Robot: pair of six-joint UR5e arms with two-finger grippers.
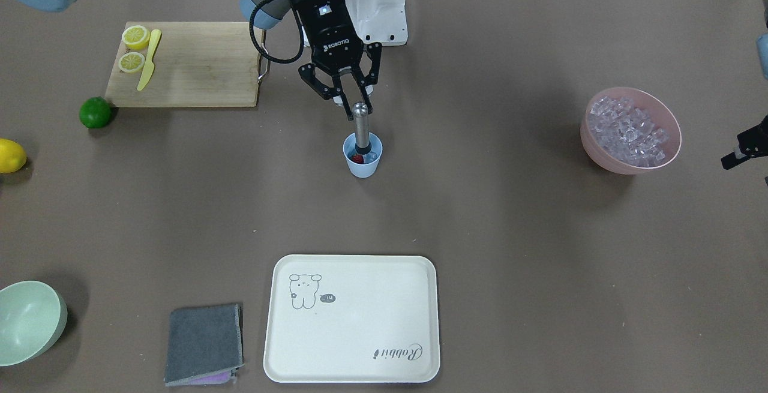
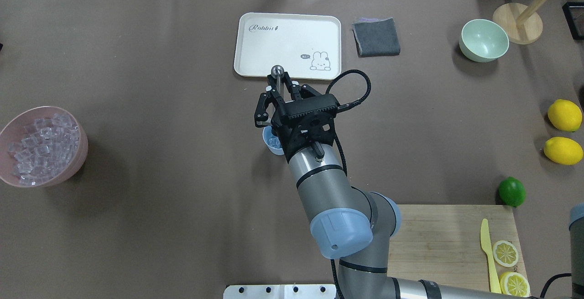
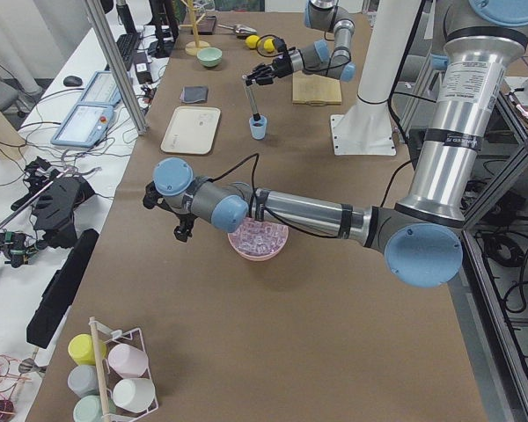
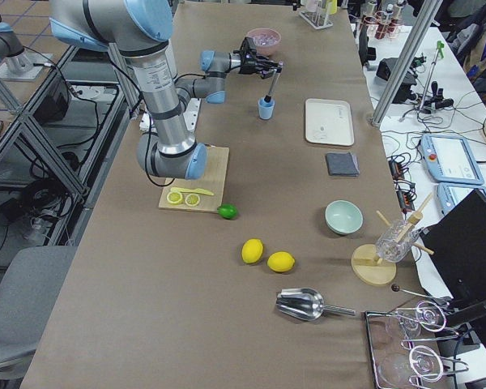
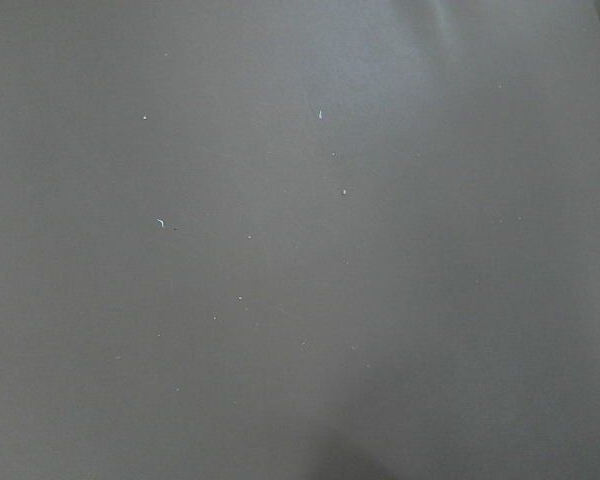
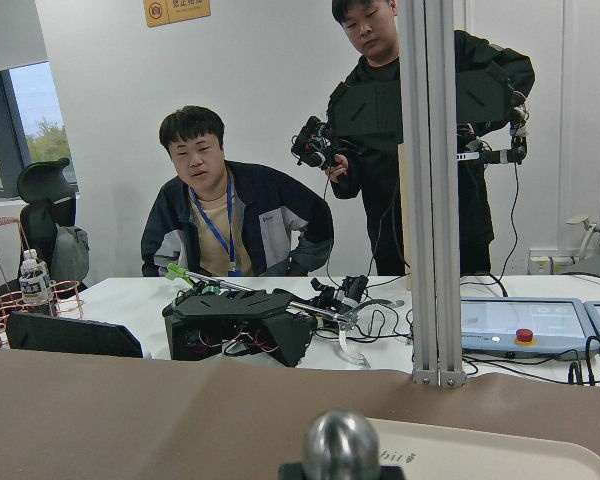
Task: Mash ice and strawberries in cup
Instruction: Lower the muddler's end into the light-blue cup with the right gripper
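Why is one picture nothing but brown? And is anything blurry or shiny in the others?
Left wrist view: the camera faces only the brown table, unevenly lit, with pale specks. Right wrist view: the muddler at the bottom edge is blurred, the room behind sharper. Front-facing view: a soft shadow lies beside the pink bowl, and the ice in it glints.

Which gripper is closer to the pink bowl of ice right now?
Left. The left gripper hangs just beside the pink bowl, on its outer side. The right gripper is well away at mid-table, clamped on the muddler standing in the cup.
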